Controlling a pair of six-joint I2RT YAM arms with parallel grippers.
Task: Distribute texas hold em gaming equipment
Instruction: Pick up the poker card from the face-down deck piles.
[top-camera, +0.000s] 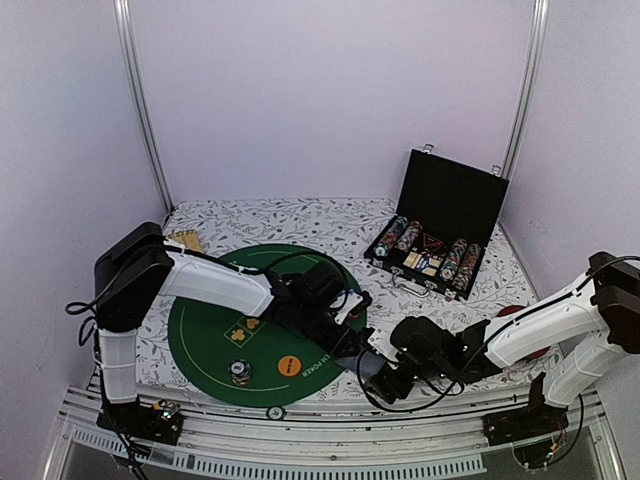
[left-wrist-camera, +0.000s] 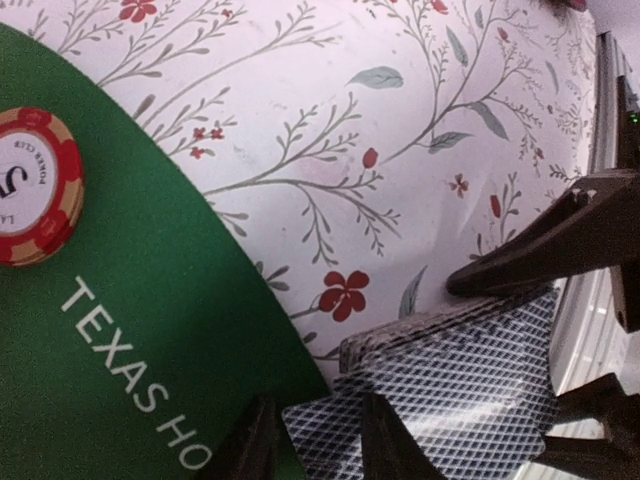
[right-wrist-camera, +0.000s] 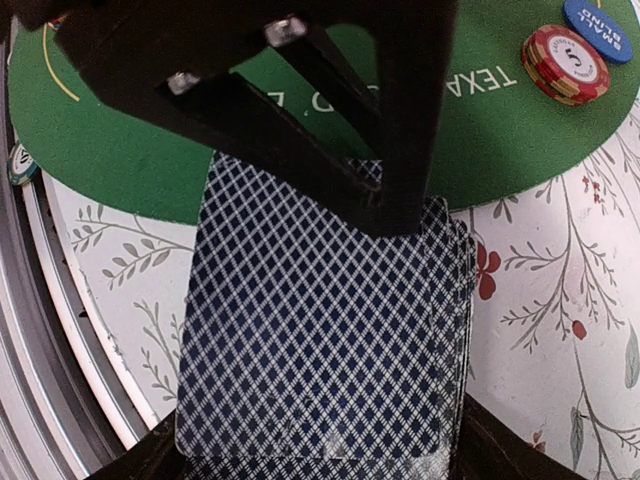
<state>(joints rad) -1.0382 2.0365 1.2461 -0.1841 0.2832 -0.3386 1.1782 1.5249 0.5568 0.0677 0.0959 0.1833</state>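
My right gripper (top-camera: 385, 381) is shut on a deck of blue-grey patterned cards (right-wrist-camera: 320, 330) and holds it just off the front right edge of the round green Texas Hold'em mat (top-camera: 205, 335). The deck also shows in the left wrist view (left-wrist-camera: 470, 350). My left gripper (top-camera: 362, 343) reaches over the deck. Its fingers stand close together (left-wrist-camera: 315, 405) with the corner of the top card (left-wrist-camera: 325, 435) between them, and that card is slid out from the deck. On the mat lie an orange button (top-camera: 290, 366), a striped chip stack (top-camera: 240, 372), a red chip stack (right-wrist-camera: 565, 62) and a blue button (right-wrist-camera: 600, 25).
An open black case (top-camera: 440, 225) with rows of chips stands at the back right. A tan bamboo mat (top-camera: 185, 240) lies at the back left. A red disc (top-camera: 512, 313) shows partly behind my right arm. The table's front rail (top-camera: 300, 415) is close below the grippers.
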